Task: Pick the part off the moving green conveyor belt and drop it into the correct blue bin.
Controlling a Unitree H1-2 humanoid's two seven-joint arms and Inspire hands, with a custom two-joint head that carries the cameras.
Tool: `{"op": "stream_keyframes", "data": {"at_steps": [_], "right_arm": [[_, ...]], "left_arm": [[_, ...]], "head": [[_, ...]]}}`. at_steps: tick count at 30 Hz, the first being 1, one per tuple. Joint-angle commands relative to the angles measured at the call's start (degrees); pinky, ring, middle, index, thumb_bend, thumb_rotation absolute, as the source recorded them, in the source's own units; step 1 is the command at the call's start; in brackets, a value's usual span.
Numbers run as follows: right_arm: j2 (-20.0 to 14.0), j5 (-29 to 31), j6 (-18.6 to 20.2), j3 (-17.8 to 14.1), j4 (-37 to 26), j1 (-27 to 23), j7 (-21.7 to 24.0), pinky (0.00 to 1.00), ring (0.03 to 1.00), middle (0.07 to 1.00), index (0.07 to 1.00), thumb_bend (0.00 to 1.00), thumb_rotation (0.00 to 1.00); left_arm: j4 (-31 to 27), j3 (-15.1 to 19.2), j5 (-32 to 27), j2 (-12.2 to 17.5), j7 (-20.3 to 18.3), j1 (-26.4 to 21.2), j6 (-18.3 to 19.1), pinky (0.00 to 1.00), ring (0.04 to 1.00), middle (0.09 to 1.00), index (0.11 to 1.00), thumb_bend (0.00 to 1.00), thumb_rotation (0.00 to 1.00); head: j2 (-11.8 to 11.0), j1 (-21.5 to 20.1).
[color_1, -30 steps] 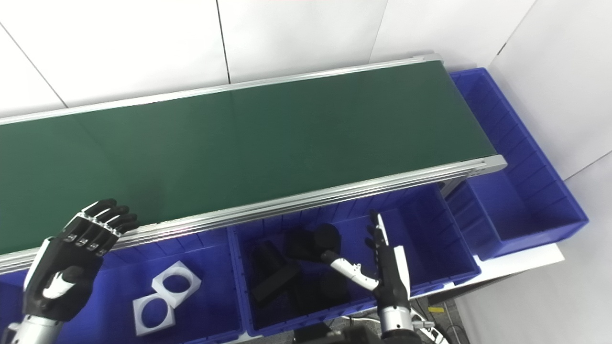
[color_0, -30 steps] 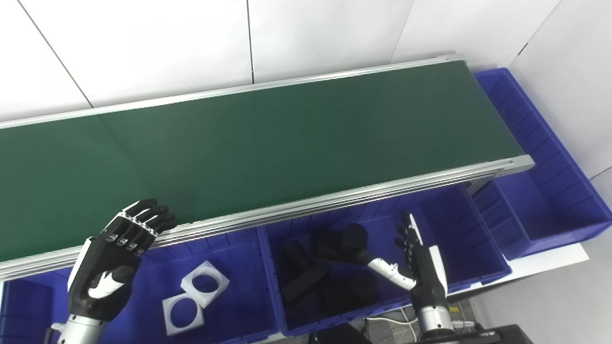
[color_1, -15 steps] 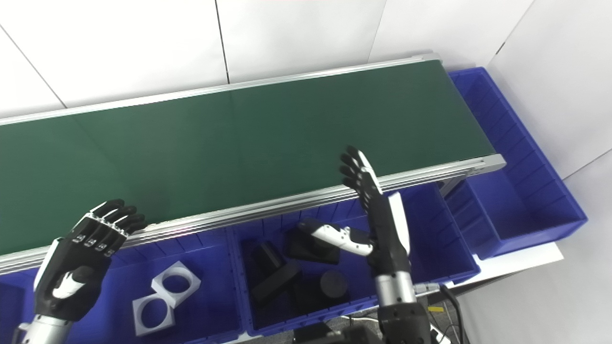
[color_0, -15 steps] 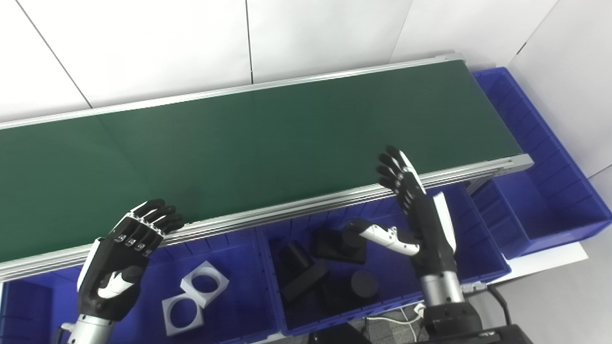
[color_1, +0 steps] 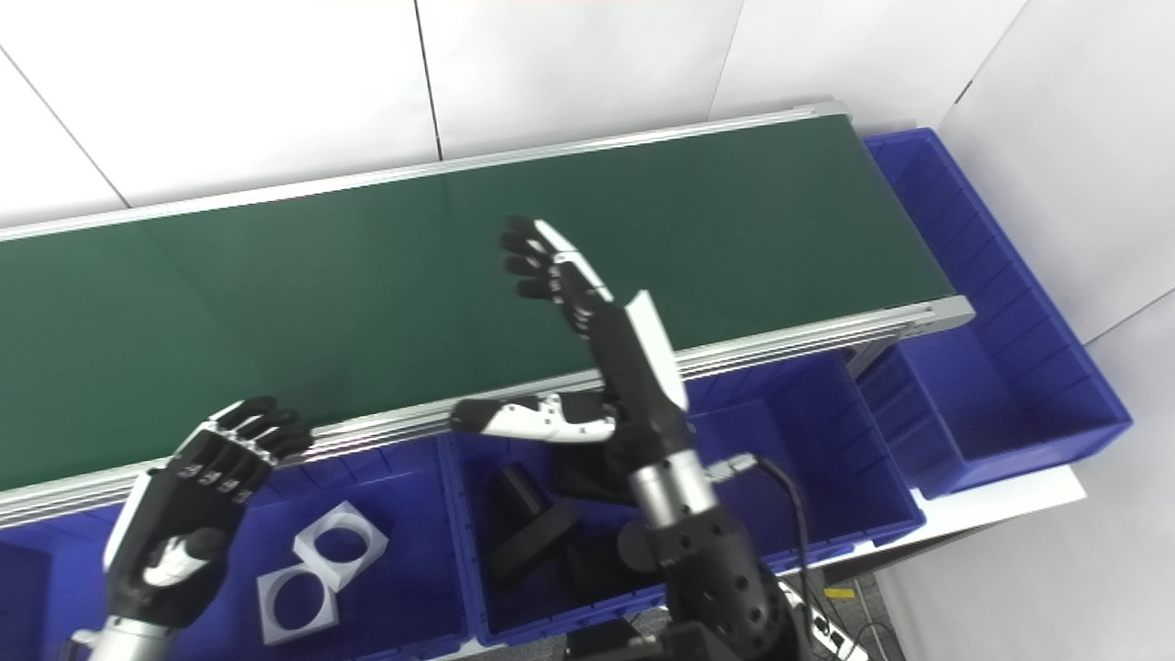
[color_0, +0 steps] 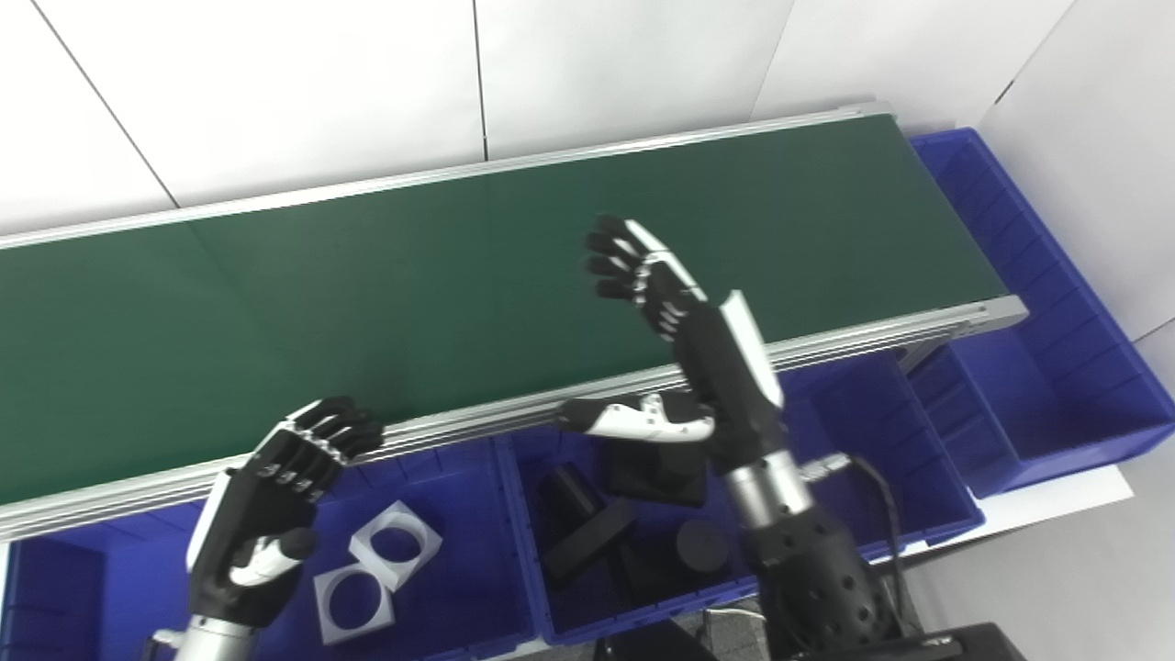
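Over the centre of the green conveyor belt (color_0: 514, 266) I see my right hand (color_0: 698, 367) raised, fingers spread, holding nothing. Lower left, my left hand (color_0: 266, 514) hangs loosely curled and empty above the bin of white square parts (color_0: 376, 569). Black parts (color_0: 587, 532) lie in the middle blue bin (color_0: 514, 551), below the right hand.
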Motion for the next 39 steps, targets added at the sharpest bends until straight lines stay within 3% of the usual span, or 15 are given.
{"op": "stream_keyframes", "data": {"at_steps": [1, 9, 17, 21, 27, 39], "right_arm": [[0.0, 0.9, -1.4, 0.5, 0.4, -1.2, 0.5, 0.79, 0.842, 0.87, 0.908, 0.86, 0.4], [-1.1, 5.2, -4.8, 0.4, 10.1, -4.1, 1.6, 0.75, 0.815, 0.851, 0.891, 0.83, 0.45], [-3.5, 9.7, -8.1, -1.5, 16.8, -3.5, 2.6, 0.75, 0.815, 0.849, 0.89, 0.84, 0.44], [-4.7, 11.5, -10.7, -2.3, 19.1, -3.3, 3.6, 0.74, 0.805, 0.846, 0.888, 0.85, 0.51], [-5.5, 11.8, -13.9, -2.5, 22.0, -3.4, 3.6, 0.7, 0.77, 0.822, 0.873, 0.8, 0.62], [-5.5, 11.9, -16.8, -2.3, 21.9, -0.5, 3.4, 0.7, 0.769, 0.819, 0.874, 0.76, 0.59]], "left_arm": [[-2.0, -0.7, 1.0, -0.7, 0.5, 0.6, -2.4, 0.75, 0.733, 0.747, 0.76, 1.0, 0.45], [-4.6, -3.7, 4.3, -3.1, 3.5, 2.5, -2.8, 0.75, 0.742, 0.751, 0.761, 1.0, 0.45], [-5.8, -6.0, 7.4, -4.9, 6.9, 2.4, -2.3, 0.74, 0.753, 0.76, 0.762, 1.0, 0.42], [-5.3, -6.8, 9.5, -5.6, 8.7, 1.8, -2.9, 0.75, 0.764, 0.771, 0.767, 1.0, 0.42], [-4.5, -7.4, 12.1, -6.2, 10.6, 1.3, -3.9, 0.79, 0.795, 0.789, 0.78, 0.99, 0.44], [-3.9, -7.2, 13.8, -5.6, 12.8, 1.5, -5.2, 0.82, 0.812, 0.805, 0.805, 0.99, 0.44]], "head": [[-0.3, 1.8], [-0.4, 10.8], [-0.6, 16.5], [-1.4, 19.9], [-2.8, 21.3], [-4.3, 18.6]]}}
